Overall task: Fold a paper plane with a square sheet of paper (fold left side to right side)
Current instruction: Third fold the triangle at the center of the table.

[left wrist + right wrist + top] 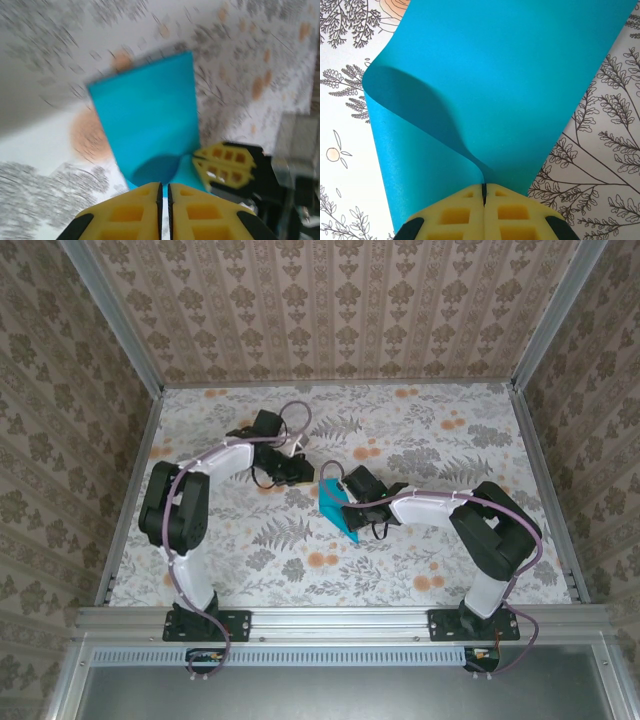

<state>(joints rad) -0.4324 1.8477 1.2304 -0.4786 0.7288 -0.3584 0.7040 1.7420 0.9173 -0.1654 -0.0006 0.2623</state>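
Turquoise square sheet of paper mid-table, curled over and pinched by the right gripper.

The square sheet of paper lies near the centre of the floral table, between the two grippers. One side is lifted and rolls over the flat part in a soft curve with no crease. The right gripper has its yellow fingers pressed together on the raised edge. The left gripper sits just at the sheet's opposite side, its fingers nearly together with only a thin slit. That view is blurred, but I can tell that no paper is caught between them.
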